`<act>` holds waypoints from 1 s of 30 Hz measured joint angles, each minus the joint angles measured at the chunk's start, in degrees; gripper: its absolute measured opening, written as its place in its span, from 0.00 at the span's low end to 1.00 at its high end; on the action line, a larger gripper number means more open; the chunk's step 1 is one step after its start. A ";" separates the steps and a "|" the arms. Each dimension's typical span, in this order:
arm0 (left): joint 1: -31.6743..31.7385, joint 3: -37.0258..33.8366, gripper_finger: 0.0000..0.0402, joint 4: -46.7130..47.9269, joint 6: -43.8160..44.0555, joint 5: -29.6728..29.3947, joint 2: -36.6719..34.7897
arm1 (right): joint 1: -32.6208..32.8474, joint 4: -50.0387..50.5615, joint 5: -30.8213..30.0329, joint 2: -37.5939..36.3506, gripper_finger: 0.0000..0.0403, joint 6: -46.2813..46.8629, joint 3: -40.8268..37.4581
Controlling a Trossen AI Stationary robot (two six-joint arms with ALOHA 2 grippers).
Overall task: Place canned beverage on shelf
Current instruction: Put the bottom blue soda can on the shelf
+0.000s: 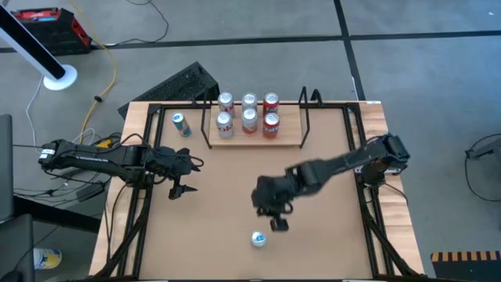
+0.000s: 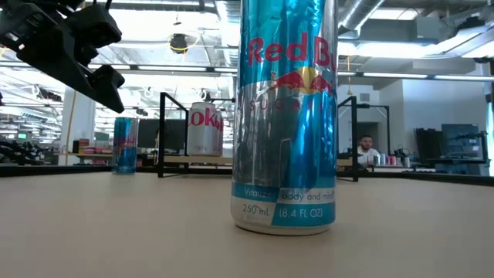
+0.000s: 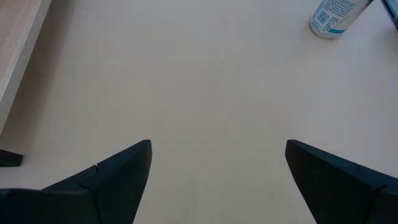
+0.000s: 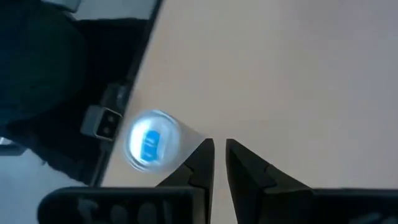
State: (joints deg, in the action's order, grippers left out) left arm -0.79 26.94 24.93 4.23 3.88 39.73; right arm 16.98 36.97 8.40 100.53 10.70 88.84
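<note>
Brown desk (image 1: 227, 196) carries a wooden shelf (image 1: 286, 133) at its far edge, six cans (image 1: 249, 114) standing on it. One blue can (image 1: 258, 239) stands upright near the front edge. The right gripper (image 1: 276, 219) hovers just beside that can, fingers almost together, grasping nothing. The left gripper (image 1: 182, 189) waits by the left edge, jaws spread wide. Another blue can (image 1: 182, 124) stands near the far left corner.
</note>
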 joint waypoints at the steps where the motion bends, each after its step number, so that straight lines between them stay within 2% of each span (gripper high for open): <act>1: 0.00 0.00 0.88 0.00 0.00 0.02 -0.01 | 1.27 -1.24 -0.85 0.02 0.17 0.24 -0.02; 6: 0.01 0.00 0.88 0.00 0.07 0.76 -0.01 | 6.71 -6.01 -7.19 -0.10 0.18 1.46 0.02; 9: 0.00 0.00 0.88 -0.02 0.09 0.82 -0.01 | 9.33 -8.06 -10.98 -0.09 0.22 1.48 0.02; 12: -0.01 0.00 0.88 -0.08 0.37 0.81 -0.01 | 11.55 -8.48 -15.73 0.01 0.32 1.50 0.02; 15: -0.01 0.00 0.88 -0.37 0.56 0.80 -0.01 | 13.48 -8.61 -21.13 0.07 0.45 1.49 0.02; 18: 0.00 0.00 0.88 -0.36 0.55 0.47 -0.01 | 14.90 -8.83 -23.73 0.07 0.59 2.37 0.02; 25: -0.01 0.00 0.88 -0.36 0.55 0.28 -0.01 | 16.06 -8.72 -24.43 0.07 0.83 7.17 0.02; 30: 0.00 0.00 0.88 -0.37 0.55 0.26 -0.01 | 15.99 -8.72 -25.26 0.07 0.90 7.45 0.02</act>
State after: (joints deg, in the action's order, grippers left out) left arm -0.78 26.94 24.56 4.78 4.14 39.72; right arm 32.97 28.25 -16.86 100.60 18.15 88.86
